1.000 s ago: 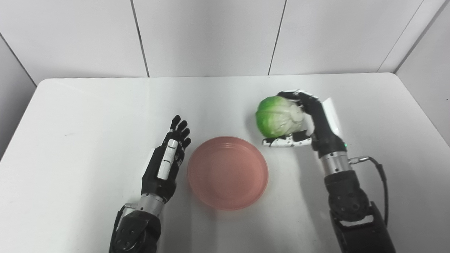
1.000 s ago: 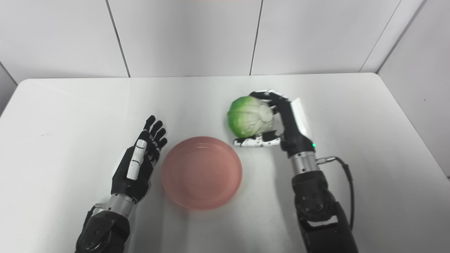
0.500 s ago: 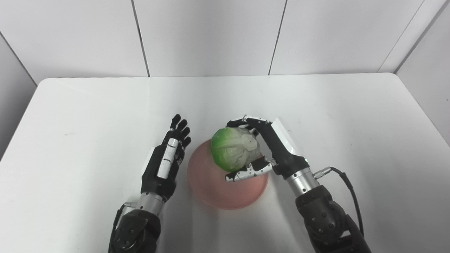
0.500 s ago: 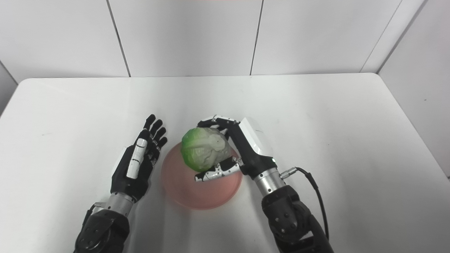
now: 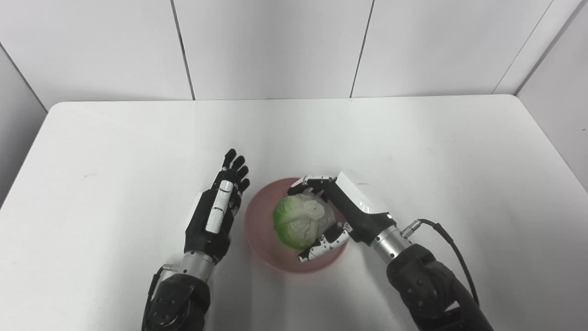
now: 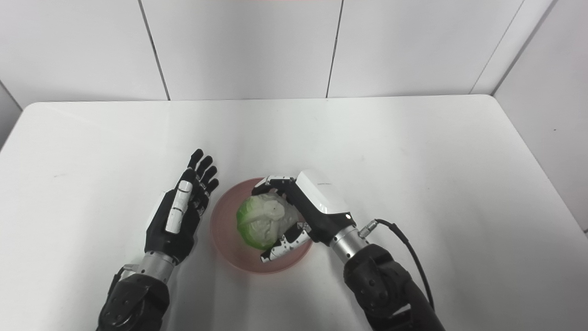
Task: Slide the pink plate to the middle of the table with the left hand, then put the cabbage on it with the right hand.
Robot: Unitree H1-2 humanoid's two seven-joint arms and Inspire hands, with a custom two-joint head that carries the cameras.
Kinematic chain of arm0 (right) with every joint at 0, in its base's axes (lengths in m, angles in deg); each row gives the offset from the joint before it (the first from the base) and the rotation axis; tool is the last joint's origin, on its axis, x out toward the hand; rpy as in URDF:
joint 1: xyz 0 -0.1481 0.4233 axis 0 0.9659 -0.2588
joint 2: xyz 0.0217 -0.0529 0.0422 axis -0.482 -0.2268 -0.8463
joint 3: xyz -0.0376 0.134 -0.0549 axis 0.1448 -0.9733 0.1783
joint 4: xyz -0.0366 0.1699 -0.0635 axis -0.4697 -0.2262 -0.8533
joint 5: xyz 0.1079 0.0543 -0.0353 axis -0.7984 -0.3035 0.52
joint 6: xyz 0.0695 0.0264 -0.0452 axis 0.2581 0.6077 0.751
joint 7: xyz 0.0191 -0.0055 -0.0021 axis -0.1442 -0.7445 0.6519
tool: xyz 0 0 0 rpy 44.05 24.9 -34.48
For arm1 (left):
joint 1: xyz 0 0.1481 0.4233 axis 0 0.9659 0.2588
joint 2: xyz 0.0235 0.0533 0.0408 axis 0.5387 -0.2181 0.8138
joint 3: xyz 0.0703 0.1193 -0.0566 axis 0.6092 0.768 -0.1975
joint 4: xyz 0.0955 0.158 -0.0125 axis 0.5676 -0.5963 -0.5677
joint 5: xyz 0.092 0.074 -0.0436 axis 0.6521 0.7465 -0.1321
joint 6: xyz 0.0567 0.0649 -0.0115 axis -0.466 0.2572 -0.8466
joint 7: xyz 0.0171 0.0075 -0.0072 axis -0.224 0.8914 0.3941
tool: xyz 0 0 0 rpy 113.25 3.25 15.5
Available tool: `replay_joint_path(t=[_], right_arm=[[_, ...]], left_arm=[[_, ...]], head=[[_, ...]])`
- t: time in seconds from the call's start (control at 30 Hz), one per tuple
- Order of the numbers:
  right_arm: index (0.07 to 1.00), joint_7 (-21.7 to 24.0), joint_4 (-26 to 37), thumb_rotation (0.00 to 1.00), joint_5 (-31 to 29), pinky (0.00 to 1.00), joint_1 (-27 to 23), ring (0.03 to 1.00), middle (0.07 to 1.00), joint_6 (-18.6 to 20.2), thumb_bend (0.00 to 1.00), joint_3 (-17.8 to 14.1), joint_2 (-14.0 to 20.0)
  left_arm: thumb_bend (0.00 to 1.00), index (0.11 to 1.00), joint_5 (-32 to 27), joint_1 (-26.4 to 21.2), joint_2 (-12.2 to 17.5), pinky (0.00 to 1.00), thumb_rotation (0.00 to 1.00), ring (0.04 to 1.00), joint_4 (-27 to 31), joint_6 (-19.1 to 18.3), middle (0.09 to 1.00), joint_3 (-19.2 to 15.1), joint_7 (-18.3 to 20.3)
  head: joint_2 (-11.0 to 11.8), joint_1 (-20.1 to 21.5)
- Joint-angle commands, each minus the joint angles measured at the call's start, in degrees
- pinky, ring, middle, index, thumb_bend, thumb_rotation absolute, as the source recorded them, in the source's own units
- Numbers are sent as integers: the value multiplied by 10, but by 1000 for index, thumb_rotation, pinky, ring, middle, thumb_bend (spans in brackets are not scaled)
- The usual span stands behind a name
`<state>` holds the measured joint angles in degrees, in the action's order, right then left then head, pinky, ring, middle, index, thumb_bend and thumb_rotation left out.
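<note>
One cabbage (image 5: 299, 222) in right hand (image 5: 347, 209) (over plate (image 5: 258, 227))

The black-and-white right robot hand (image 5: 342, 209) fills the right half of the shallow round pink plate (image 5: 257, 230), closed around the pale green cabbage head (image 5: 298, 221). Just left of that plate, the black left robot hand (image 5: 216, 214) lies flat, blocking that side. Beyond and right of the right hand, the white table (image 5: 436, 138) lies bare.
</note>
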<state>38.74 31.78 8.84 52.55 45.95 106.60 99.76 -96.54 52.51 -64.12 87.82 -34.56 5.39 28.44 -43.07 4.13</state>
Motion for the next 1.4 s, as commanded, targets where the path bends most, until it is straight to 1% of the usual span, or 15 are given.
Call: replay_joint_path(t=[0.0, 0.07, 0.17, 0.2, 0.27, 0.4, 0.43, 0.53, 0.6, 0.63, 0.77, 0.93, 1.07, 1.2, 1.37], right_arm=[[515, 0, 4, 0, 2, 433, -17, 443, 471, -12, 520, -4, 4], [501, 5, -1, 0, 0, 449, -19, 441, 495, -14, 520, -3, 7], [499, 20, -1, 0, -3, 489, -23, 564, 491, 2, 527, -4, 6], [643, 26, 1, 18, -1, 557, -24, 653, 636, 10, 663, -4, 5], [750, 37, 4, 64, 3, 629, -25, 743, 747, 20, 733, -5, 4], [891, 43, 7, 190, -1, 746, -25, 874, 886, 21, 755, -9, 1], [940, 43, 6, 264, 1, 811, -24, 933, 947, 20, 757, -9, 2], [986, 48, 10, 336, 3, 877, -24, 988, 992, 17, 765, -9, 6], [997, 55, 14, 389, 3, 934, -26, 997, 998, 18, 753, -8, 8], [999, 57, 15, 527, 3, 979, -27, 1000, 1000, 18, 766, -8, 9], [1000, 62, 14, 642, 4, 999, -28, 1000, 1000, 16, 802, -10, 12], [1000, 44, 8, 620, -22, 987, -22, 1000, 1000, 2, 853, -27, 3], [1000, 12, 0, 603, -29, 999, -18, 1000, 1000, -32, 856, -36, -1], [1000, -37, -22, 701, -71, 976, -9, 1000, 1000, -64, 884, -63, -22], [1000, -28, -17, 883, -158, 998, -3, 1000, 1000, -40, 714, -94, -45]], left_arm=[[646, 990, -4, -12, -8, 1000, 795, 1000, 16, 8, 1000, 2, 1], [646, 988, -4, -12, -8, 1000, 791, 1000, 18, 5, 1000, 2, 1], [638, 991, -2, -11, -6, 1000, 800, 1000, 20, 3, 1000, 3, 2], [636, 993, -1, -11, -5, 1000, 799, 1000, 21, 4, 1000, 4, 2], [639, 993, -1, -11, -6, 1000, 790, 1000, 20, 4, 1000, 3, 1], [653, 988, -3, -10, -8, 1000, 770, 1000, 21, -1, 1000, 3, 0], [653, 988, -3, -10, -7, 1000, 768, 1000, 22, 0, 1000, 3, 0], [651, 986, -3, -10, -9, 1000, 767, 1000, 23, 0, 999, 1, -1], [658, 984, -3, -12, -8, 1000, 765, 1000, 23, 0, 998, 0, -1], [644, 986, -2, -13, -7, 1000, 781, 1000, 23, 1, 1000, 0, -1], [638, 989, 1, -15, -5, 1000, 794, 1000, 21, 4, 1000, -2, -2], [641, 986, -1, -16, -5, 1000, 782, 1000, 24, -2, 1000, -5, -3], [638, 988, -1, -17, -3, 1000, 767, 1000, 22, -1, 1000, -6, -1], [641, 992, 2, -20, 3, 1000, 792, 1000, 19, 3, 1000, -6, 4], [671, 996, 3, -21, 8, 1000, 782, 1000, 20, -1, 1000, -4, 4]], head=[[-1, 0], [-1, 0], [-1, 0], [-1, 0], [-2, 1], [-2, 1], [-3, 3], [-4, 4], [-4, 4], [-5, 4], [-5, 4], [-6, 3], [-6, 3], [-8, 3], [-8, 3]])
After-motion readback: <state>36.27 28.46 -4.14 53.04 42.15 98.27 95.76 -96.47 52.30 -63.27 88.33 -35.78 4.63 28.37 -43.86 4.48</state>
